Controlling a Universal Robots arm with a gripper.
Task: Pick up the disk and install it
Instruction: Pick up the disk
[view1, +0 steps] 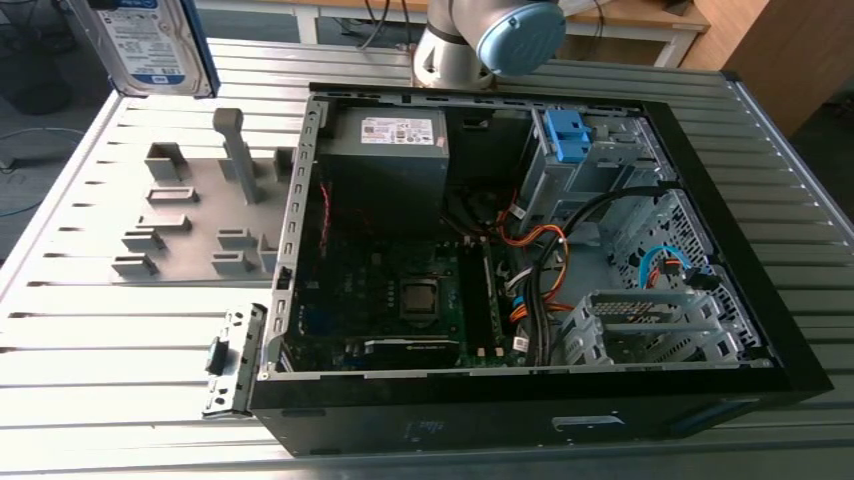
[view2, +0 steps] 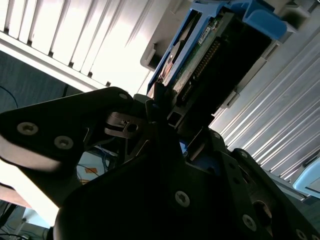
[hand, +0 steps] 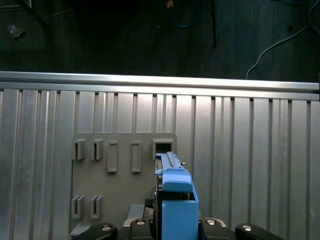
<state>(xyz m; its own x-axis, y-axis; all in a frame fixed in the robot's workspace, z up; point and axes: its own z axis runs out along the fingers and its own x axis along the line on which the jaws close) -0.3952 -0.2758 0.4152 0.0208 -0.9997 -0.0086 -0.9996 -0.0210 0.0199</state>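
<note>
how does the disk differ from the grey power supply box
The disk is held up in the end effector; the power supply box sits inside the computer case. The disk is thin with a blue frame; the power supply box is blocky, plain grey. Both carry a label.

Robotics lab bench
Ribbed aluminium worktop (view1: 120, 340); opened computer case (view1: 441, 420); robot arm (view1: 487, 40); grey fixture plate (view1: 187, 235) alongside

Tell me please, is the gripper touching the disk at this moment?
Touching. In the second wrist view the gripper clamps the near edge of the disk from both sides, and no gap is visible between them.
</note>
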